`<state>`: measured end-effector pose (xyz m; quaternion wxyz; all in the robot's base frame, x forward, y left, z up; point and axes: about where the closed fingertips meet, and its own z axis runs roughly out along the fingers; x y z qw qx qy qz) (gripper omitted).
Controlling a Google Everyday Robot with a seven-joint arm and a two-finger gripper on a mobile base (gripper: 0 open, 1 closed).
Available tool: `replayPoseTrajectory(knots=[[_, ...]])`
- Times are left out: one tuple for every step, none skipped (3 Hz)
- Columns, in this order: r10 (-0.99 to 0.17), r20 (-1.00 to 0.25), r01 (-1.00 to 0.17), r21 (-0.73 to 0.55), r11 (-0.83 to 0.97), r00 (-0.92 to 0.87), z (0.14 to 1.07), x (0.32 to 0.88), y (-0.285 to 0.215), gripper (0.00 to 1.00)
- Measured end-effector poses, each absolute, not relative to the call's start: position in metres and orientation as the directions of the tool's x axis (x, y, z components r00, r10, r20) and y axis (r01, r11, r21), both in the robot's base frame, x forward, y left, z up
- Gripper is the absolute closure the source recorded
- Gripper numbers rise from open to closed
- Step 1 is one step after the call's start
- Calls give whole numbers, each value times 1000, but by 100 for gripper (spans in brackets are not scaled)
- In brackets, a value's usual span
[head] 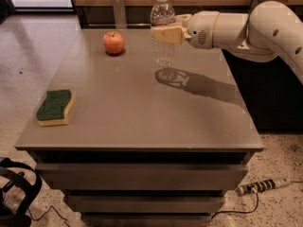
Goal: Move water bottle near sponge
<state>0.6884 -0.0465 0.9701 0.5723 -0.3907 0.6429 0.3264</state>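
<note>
The water bottle (162, 46), clear ribbed plastic with a white cap, hangs upright above the far middle of the grey table (137, 112); its shadow lies on the tabletop below it. My gripper (165, 32) reaches in from the right and is shut on the bottle's upper body. The sponge (55, 107), dark green over yellow foam, lies flat near the table's left front edge, far from the bottle.
A red apple (114, 42) sits at the far left of the table, left of the bottle. My white arm (246, 30) spans the far right side. A power strip (260, 186) lies on the floor at the right, and a black object (16, 193) at the lower left.
</note>
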Motion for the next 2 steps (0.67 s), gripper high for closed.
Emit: replayPoseTrajectory(knots=[[-132, -991, -890, -25, 455, -40, 964, 662, -22, 100], [-110, -994, -910, -26, 414, -21, 954, 641, 2, 100]])
